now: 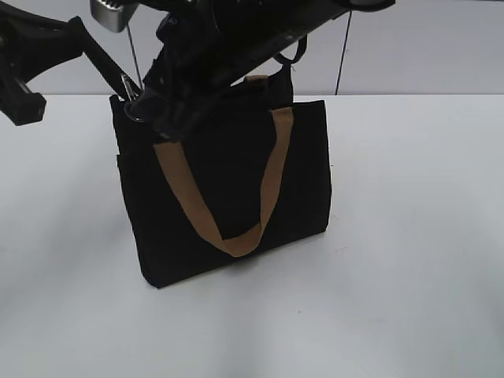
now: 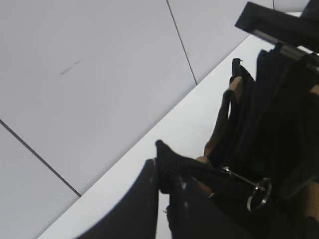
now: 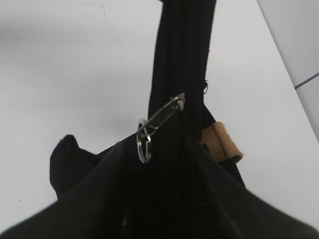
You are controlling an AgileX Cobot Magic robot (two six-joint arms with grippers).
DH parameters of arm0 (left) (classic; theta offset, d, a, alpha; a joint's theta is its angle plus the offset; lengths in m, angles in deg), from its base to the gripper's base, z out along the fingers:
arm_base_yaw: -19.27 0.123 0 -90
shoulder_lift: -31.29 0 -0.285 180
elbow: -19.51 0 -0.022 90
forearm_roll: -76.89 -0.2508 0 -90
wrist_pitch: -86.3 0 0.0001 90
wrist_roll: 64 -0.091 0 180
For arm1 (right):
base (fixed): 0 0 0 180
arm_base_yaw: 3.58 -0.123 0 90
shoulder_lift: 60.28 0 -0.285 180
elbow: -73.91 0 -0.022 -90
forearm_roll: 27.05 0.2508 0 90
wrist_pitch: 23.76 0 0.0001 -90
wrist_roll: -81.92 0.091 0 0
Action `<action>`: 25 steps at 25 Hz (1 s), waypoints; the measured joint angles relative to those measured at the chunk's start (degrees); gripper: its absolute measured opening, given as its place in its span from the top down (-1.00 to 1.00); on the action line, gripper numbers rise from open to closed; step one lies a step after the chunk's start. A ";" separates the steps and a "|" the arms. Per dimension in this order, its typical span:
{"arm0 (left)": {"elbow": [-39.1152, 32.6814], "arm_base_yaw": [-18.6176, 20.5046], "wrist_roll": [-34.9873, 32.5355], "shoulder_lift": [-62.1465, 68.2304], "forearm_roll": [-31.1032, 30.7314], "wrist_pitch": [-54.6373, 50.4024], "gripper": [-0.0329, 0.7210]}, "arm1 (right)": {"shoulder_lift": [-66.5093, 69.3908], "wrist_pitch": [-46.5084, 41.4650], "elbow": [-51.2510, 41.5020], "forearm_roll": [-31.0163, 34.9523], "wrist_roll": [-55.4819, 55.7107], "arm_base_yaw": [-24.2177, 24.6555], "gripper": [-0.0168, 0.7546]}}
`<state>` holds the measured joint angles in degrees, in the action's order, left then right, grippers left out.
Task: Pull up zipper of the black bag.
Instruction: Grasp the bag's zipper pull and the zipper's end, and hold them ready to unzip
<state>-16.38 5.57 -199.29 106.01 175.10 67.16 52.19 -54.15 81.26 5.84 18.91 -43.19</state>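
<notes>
My right tool (image 1: 169, 118) sits over the black bag (image 1: 224, 197) top; grip state unclear. Zipper (image 3: 157, 122) ring hangs free (left tool (image 1: 126, 87) likewise unclear).

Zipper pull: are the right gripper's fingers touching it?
Cannot tell. In the right wrist view the zipper pull lies on the black bag, blurred fingers visible on both sides; the exterior view hides the contact.

Right arm (image 1: 260, 35): matte black, boxy segmented links with a looped black cable, silvery plate near the top edge. Left arm (image 1: 35, 47): matte black, angular housings. Markings not discernible.
</notes>
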 joint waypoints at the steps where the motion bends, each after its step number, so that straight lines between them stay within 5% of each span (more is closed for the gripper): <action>1: 0.00 0.00 0.00 0.00 0.00 0.00 0.85 | 0.12 0.12 0.00 0.69 -0.02 0.00 0.19; 25: 0.00 0.00 0.00 0.00 0.02 -0.05 0.85 | 0.78 0.24 0.00 2.03 -0.08 0.00 0.48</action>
<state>-16.38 5.57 -199.29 106.01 175.12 67.11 52.98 -53.90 81.26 7.87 18.83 -43.19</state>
